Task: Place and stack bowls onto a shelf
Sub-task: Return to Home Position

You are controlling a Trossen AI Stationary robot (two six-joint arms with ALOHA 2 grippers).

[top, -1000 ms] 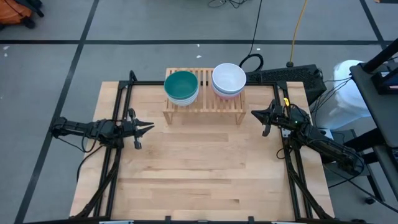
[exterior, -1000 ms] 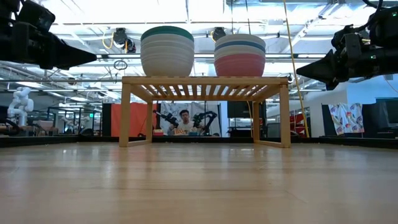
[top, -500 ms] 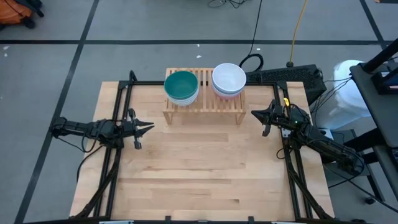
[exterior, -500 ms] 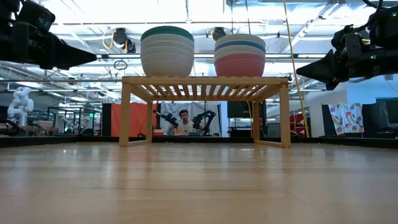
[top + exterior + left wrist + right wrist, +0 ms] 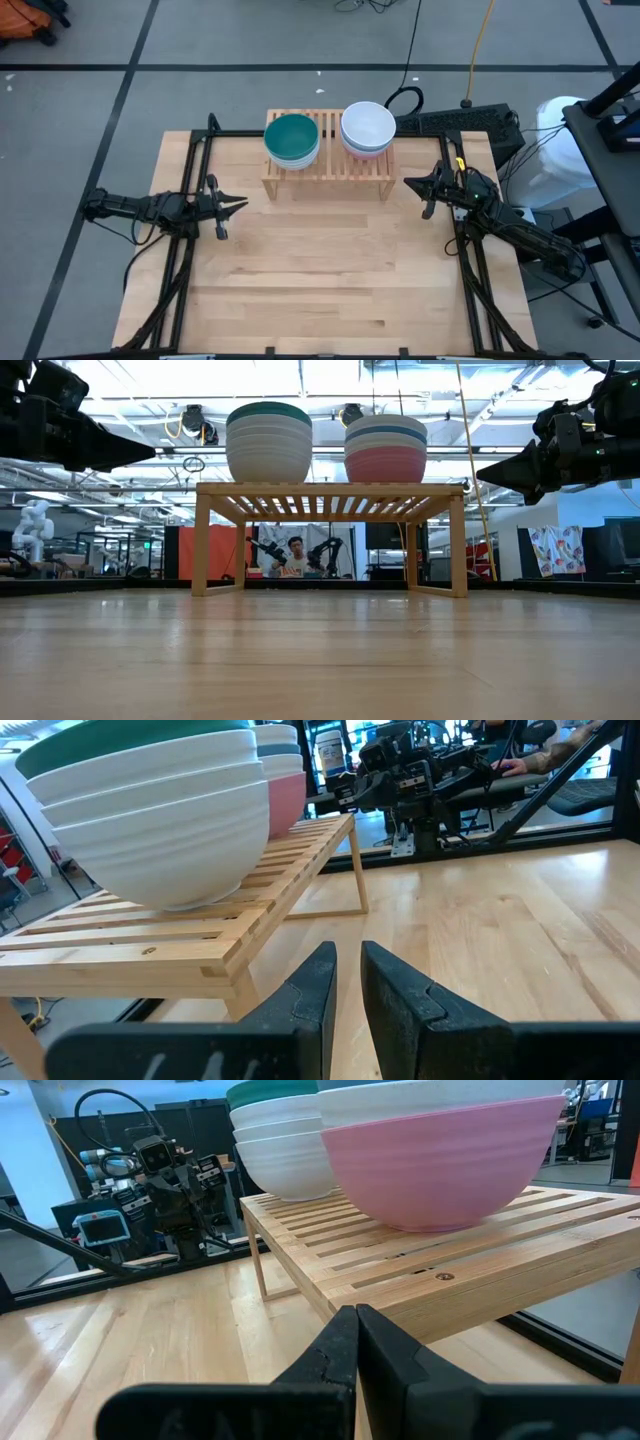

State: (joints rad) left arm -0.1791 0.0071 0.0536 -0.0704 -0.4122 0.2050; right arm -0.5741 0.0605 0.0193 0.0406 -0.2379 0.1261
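Smooth bowls (image 5: 268, 445), light-wood shelf (image 5: 330, 488) (slatted, matt), pale wooden table (image 5: 320, 270)

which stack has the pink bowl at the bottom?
The stack on the robot's right: pink bowl at its base, white on top. The other stack is white bowls capped by a teal one.

A robotics lab in an open industrial hall.
The wooden surface (image 5: 320, 270) sits in a black metal frame (image 5: 235, 133) on a grey floor marked with black tape lines (image 5: 200, 68), and cables (image 5: 413, 45) trail off toward 12 and 1 o'clock. Seen from table height, the room behind has a bare ceiling with strip lights (image 5: 300, 375), a white robot figure (image 5: 33, 525) at 9 o'clock, and a seated person (image 5: 296, 557) between two more robot arms (image 5: 265, 550).
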